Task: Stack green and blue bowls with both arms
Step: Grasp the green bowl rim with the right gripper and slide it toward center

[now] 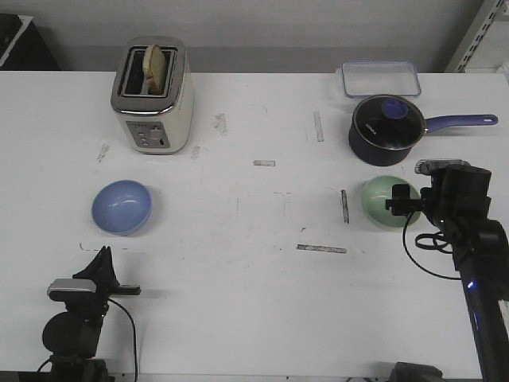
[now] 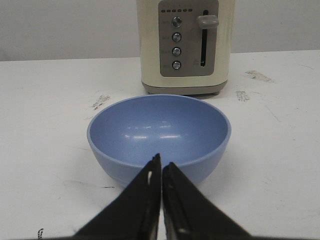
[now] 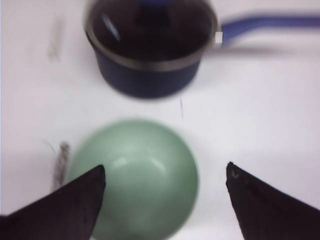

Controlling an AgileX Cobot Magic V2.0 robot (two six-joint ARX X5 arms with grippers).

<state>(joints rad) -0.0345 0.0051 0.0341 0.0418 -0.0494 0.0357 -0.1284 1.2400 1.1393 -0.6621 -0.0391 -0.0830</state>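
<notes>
Hovering over the green bowl [image 3: 137,177], the right gripper [image 3: 165,185] has its fingers spread wide, one tip over the bowl's near-left rim and the other out past the opposite rim over bare table. The bowl therefore lies off centre in the gap, toward one finger, and directly ahead of and below the claw; this offset is the relation the coming grasp turns on. Being round, the bowl has no long axis, so only the rim's position matters. The right wrist view is blurred, so contact cannot be confirmed.

The left gripper [image 2: 161,172] has its fingers pressed together, holding nothing. The blue bowl [image 2: 159,135] sits just ahead of its tips, upright and open side up, apparently apart from them (the front view shows this arm low at the near edge of the table [image 1: 238,270]).

Each arm is nearer its own bowl, and the two bowls lie well apart across the table.

Surroundings: a dark saucepan [image 3: 150,50] stands just beyond the green bowl, and a cream toaster [image 2: 182,47] stands beyond the blue one. A clear lidded container [image 1: 380,78] rests at the far edge. The white surface is scuffed and tape-marked. Glossy bowl walls may, in my judgement, slip under a shallow pinch.
</notes>
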